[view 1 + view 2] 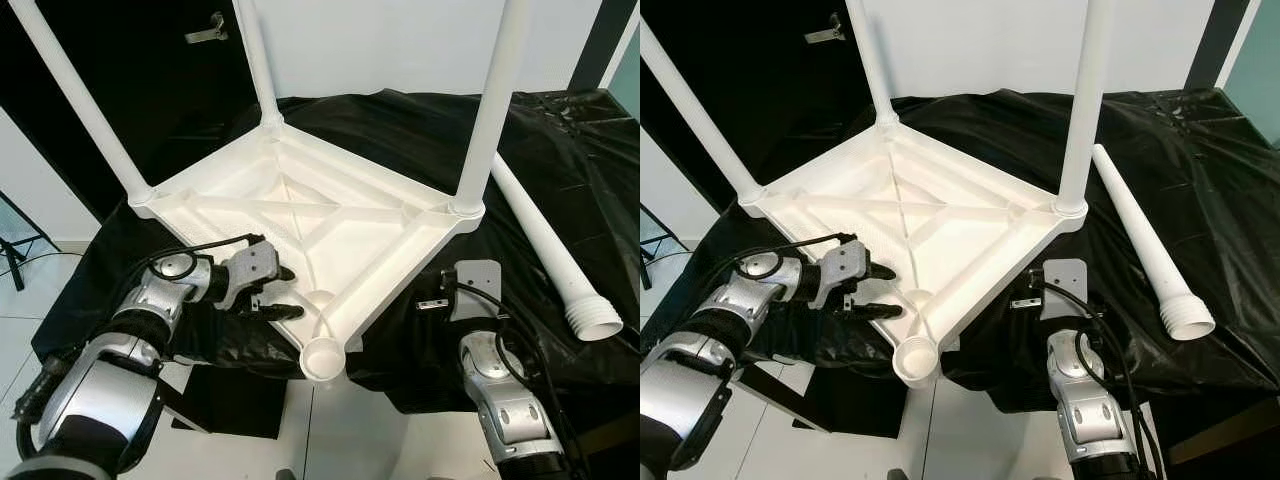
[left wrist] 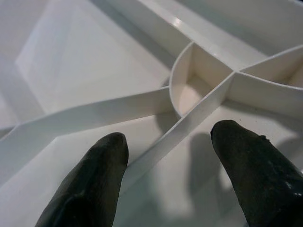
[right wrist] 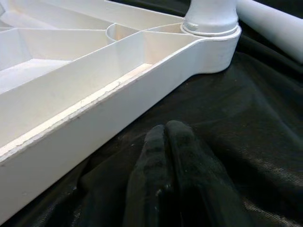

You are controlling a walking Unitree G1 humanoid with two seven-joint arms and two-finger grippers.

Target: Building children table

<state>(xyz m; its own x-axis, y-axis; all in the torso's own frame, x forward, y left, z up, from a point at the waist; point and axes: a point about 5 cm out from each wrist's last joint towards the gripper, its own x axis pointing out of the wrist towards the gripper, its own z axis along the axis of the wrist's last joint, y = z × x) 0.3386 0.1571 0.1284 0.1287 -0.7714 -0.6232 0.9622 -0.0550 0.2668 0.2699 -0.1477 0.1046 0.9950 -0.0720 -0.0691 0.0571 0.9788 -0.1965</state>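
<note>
- As you look down from the head camera, a white plastic children's tabletop (image 1: 300, 215) lies upside down on a work surface draped in black sheeting (image 1: 560, 170), one corner pointing toward you over the near edge.
- Three white legs stand upright in its corner sockets: one at the left corner (image 1: 75, 100), one at the far corner (image 1: 255, 60), one at the right corner (image 1: 492, 100).
- The near corner socket (image 1: 324, 358) is an empty round cup.
- A fourth leg (image 1: 545, 245) lies loose on the sheeting to the right of the tabletop, apart from it, with its threaded wide end nearest you.
- Your left gripper (image 1: 283, 291) sits at the tabletop's near-left edge, reaching in over the ribbed underside.
- Its fingers (image 2: 97, 177) are spread wide and hold nothing; in the left wrist view they sit either side of a raised white rib, close to a small round ribbed pocket (image 2: 194, 87).
- Your right gripper (image 3: 165, 142) rests low on the black sheeting, just beside the tabletop's near-right edge, below the right corner.
- Its two black fingers are pressed together, empty, pointing toward the right corner socket.
- Beyond the far-left of the surface is a black door with a metal handle (image 1: 207, 30); light floor shows at the near edge.
</note>
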